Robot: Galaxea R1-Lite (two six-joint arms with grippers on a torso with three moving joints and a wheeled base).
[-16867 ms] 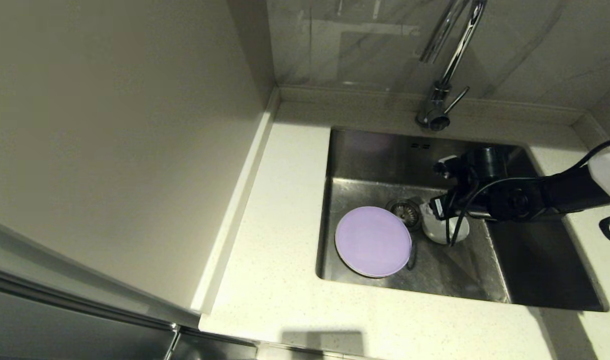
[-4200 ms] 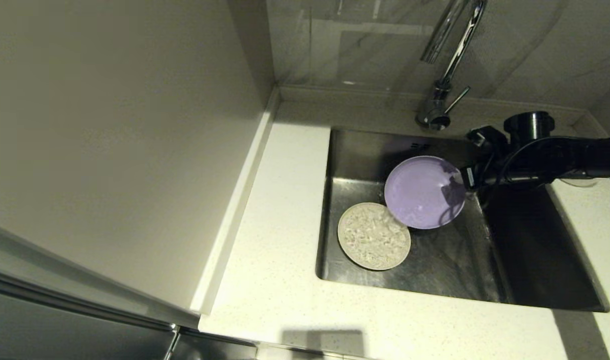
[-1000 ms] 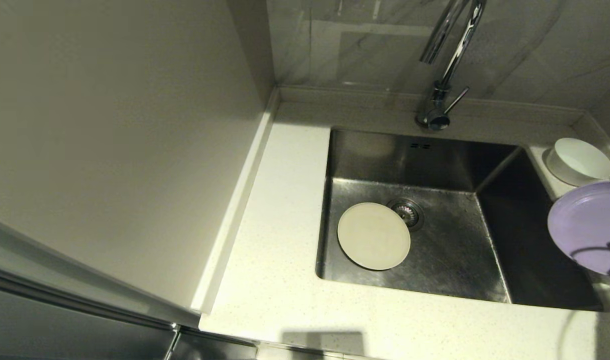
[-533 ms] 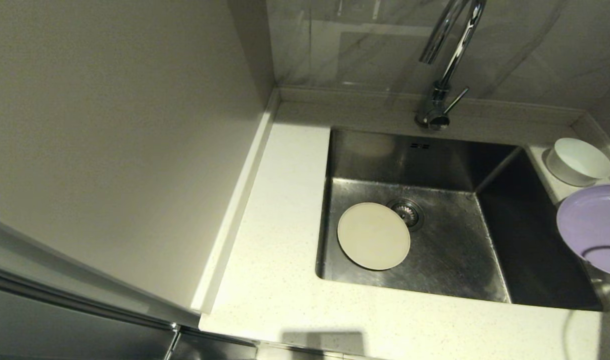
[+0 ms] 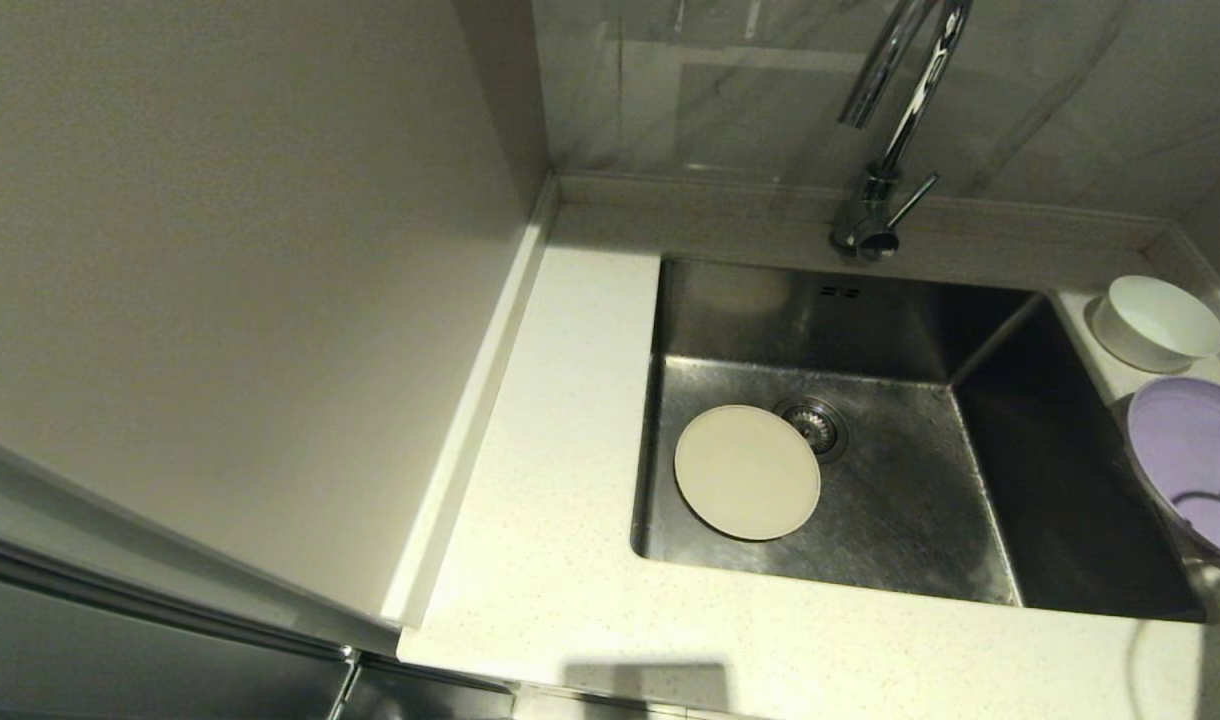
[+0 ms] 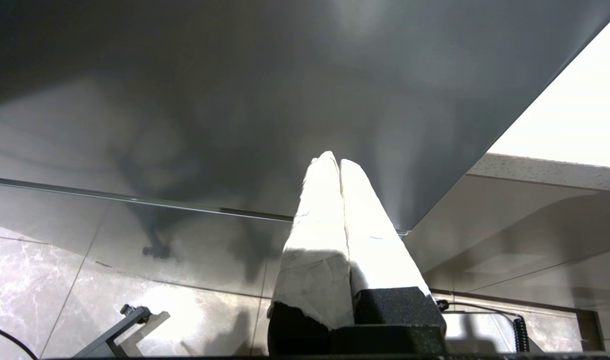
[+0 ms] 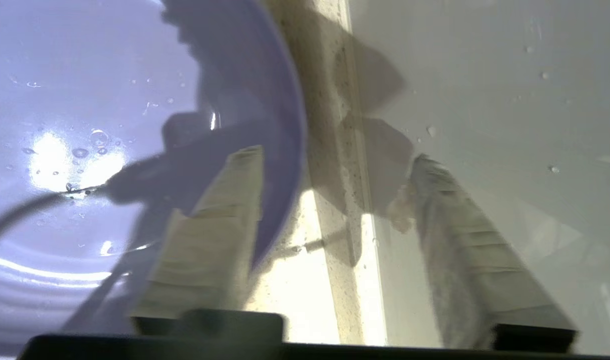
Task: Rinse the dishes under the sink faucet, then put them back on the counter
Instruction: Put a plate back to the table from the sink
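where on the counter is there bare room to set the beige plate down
Widest bare patch: white speckled counter left of the steel sink, up to the beige wall panel. The front strip is bare too. Right of the sink is crowded: white bowl and lavender plate.

Lavender plate [image 5: 1190, 460], bowl [image 5: 1157, 322] on counter [image 5: 570, 520]; beige plate [image 5: 747, 472] in sink [image 5: 900, 540].
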